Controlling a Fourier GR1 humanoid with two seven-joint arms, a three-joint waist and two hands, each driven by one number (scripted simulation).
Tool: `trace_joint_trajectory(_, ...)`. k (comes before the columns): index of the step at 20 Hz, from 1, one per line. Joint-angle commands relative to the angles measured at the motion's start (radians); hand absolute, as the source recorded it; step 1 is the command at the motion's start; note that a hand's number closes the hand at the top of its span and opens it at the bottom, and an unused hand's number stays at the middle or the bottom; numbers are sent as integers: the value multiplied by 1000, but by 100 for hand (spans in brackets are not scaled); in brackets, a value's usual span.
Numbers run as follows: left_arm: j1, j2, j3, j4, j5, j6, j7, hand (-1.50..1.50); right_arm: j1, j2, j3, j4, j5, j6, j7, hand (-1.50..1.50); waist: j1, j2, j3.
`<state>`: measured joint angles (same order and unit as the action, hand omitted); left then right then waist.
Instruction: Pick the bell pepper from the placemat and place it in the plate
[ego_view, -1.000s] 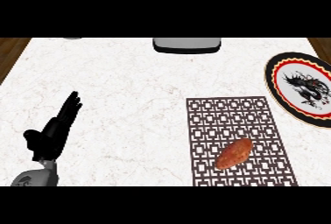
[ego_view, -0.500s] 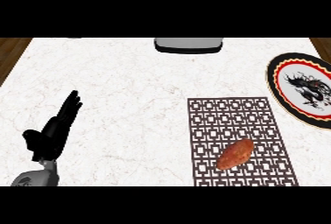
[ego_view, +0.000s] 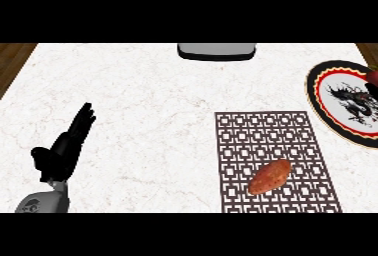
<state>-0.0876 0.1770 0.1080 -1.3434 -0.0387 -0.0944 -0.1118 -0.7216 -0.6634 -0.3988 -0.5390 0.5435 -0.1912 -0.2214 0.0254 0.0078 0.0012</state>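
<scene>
- Bell pepper: none is plainly identifiable on the placemat (ego_view: 275, 160). The only item lying there is an elongated reddish-brown vegetable (ego_view: 269, 176), which reads as a sweet potato; it sits in the mat's lower half, long axis running from 7 to 1 o'clock.
- A small red shape (ego_view: 374, 76) shows at the view's right edge, over the plate's 2 o'clock rim; too little is visible to name it.
- Plate (ego_view: 322, 100): round, black-and-red border, dragon motif, at 1 o'clock from the mat, partly cut by the right edge and just clear of the mat's upper right corner.
- Left hand (ego_view: 68, 145): open, fingers straight and pointing toward 1 o'clock, holding nothing, resting at lower left, well apart from the mat.
- Right hand: only a black fingertip in view, at the right edge.
- Handling judgement: the vegetable looks stiff, moderately light, dull-skinned, not fragile; its tapered ends could roll or pivot.
- Recommended hold: across the thick middle, fingers and thumb on opposite long sides.
- Grey appliance (ego_view: 216, 51) at 12 o'clock, uninvolved.
</scene>
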Motion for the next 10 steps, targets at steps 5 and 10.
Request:
trace_joint_trajectory(5, 4, 0, 0, 39, -9, -11, -48, 0, -117, -15, -51, 229, -25, -16, 12, -150, 3, 3, 0)
trace_joint_trajectory(10, 18, -11, -13, -13, -10, -2, 0, 0, -70, -7, -206, 190, -188, -54, -129, -150, -5, 0, 2)
